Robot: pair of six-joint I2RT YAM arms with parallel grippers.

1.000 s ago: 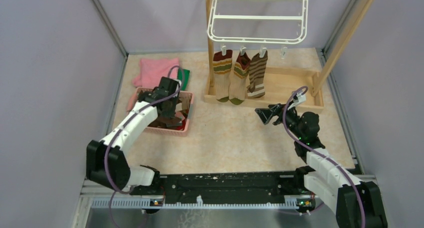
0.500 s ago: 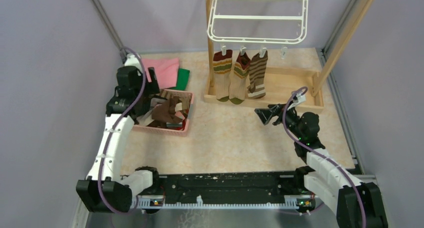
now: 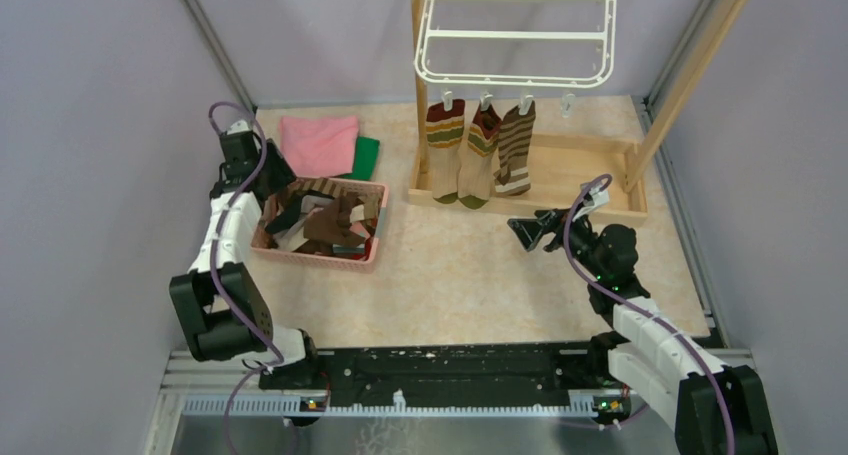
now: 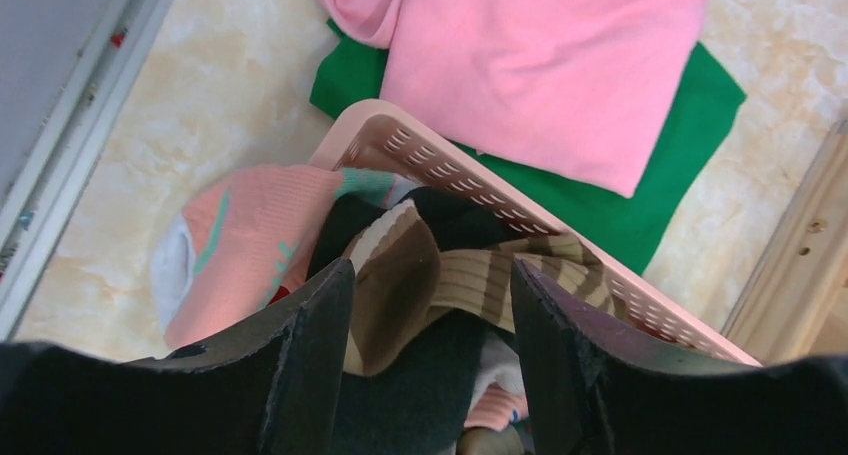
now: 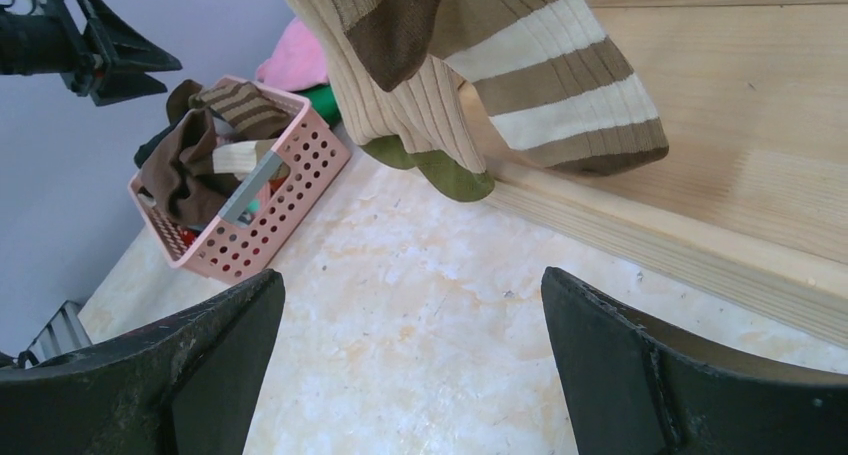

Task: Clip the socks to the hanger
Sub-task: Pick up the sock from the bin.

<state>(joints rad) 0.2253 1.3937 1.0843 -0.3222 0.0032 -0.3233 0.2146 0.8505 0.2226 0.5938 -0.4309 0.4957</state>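
We see three soft, ribbed striped socks hanging from clips on the white plastic hanger. More lie bunched in the holey pink basket. The left gripper and right gripper spread their fingers, holding nothing.

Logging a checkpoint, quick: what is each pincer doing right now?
Left pincer: open, holding nothing.
Right pincer: open, holding nothing.

WALLS: plain lavender panels close three sides, joined by metal corner strips | FLOOR: beige marbled tabletop under even, soft light | FURNITURE: pale wooden post frame at the back right | NEAR EDGE: black rail
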